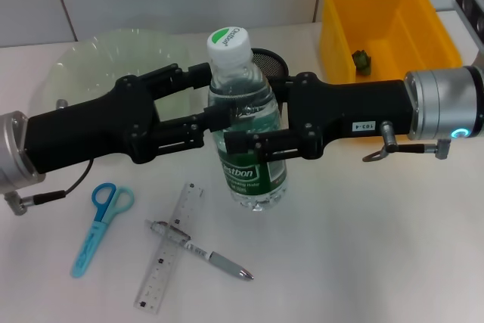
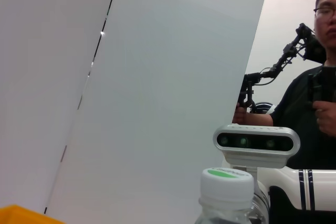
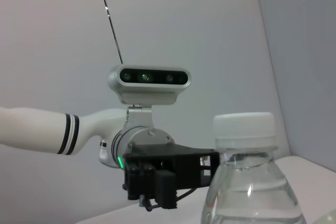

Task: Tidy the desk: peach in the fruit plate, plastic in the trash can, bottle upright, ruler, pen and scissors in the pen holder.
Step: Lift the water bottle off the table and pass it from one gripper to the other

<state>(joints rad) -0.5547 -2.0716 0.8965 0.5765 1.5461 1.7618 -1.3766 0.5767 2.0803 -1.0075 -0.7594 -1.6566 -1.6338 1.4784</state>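
Observation:
A clear water bottle with a green label and white cap is held upright in the air above the table's middle. My left gripper reaches in from the left and my right gripper from the right. Each has one finger in front of the bottle and one behind, closed against it. The bottle cap shows in the left wrist view and in the right wrist view. Blue scissors, a clear ruler and a pen lie at the front left. The black mesh pen holder stands behind the bottle. No peach is in view.
A pale green plate sits at the back left, partly under my left arm. A yellow bin at the back right holds a small green scrap. A person stands beyond the table in the left wrist view.

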